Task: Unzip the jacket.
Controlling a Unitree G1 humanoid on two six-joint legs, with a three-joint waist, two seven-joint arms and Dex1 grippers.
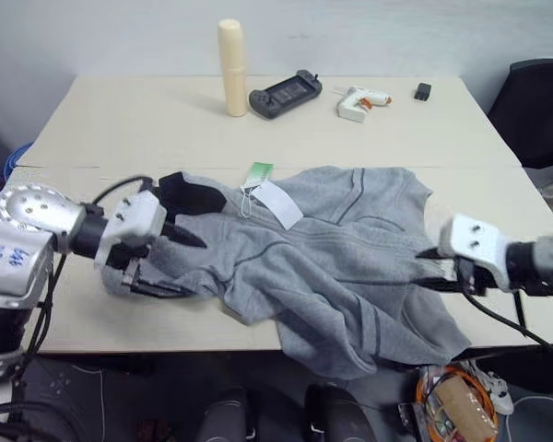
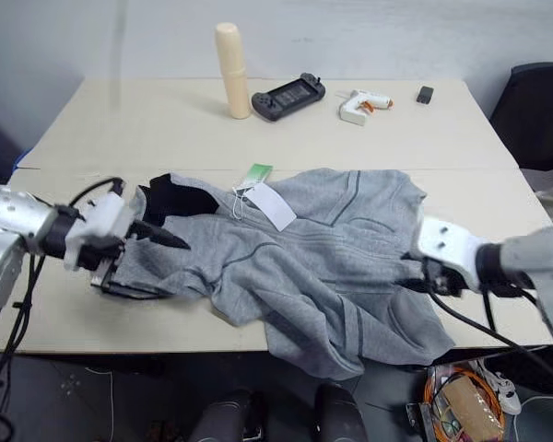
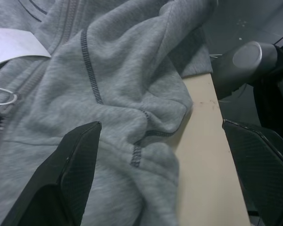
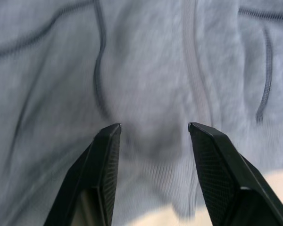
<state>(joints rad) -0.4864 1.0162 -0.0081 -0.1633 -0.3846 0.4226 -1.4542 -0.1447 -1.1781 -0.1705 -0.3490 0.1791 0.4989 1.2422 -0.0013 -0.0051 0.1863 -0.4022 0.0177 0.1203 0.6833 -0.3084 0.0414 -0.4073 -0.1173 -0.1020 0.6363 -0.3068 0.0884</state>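
Jacket [image 1: 332, 267] overhangs the table [image 1: 120, 129] front edge between open grippers

No legible text, brand or number appears. The white hang tag [image 1: 278, 203] on the jacket [image 1: 350, 267] shows a blank face. Blue handwritten marks on the left arm housing [image 1: 9, 253] cannot be read.

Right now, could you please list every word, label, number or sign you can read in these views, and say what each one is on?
No text can be read for certain.
Blue handwritten marks on the left arm's silver housing: illegible.
White hang tag on the jacket: no print legible.
Green tag beside it: too small to read.
Handheld game console and glue gun: no readable marking.
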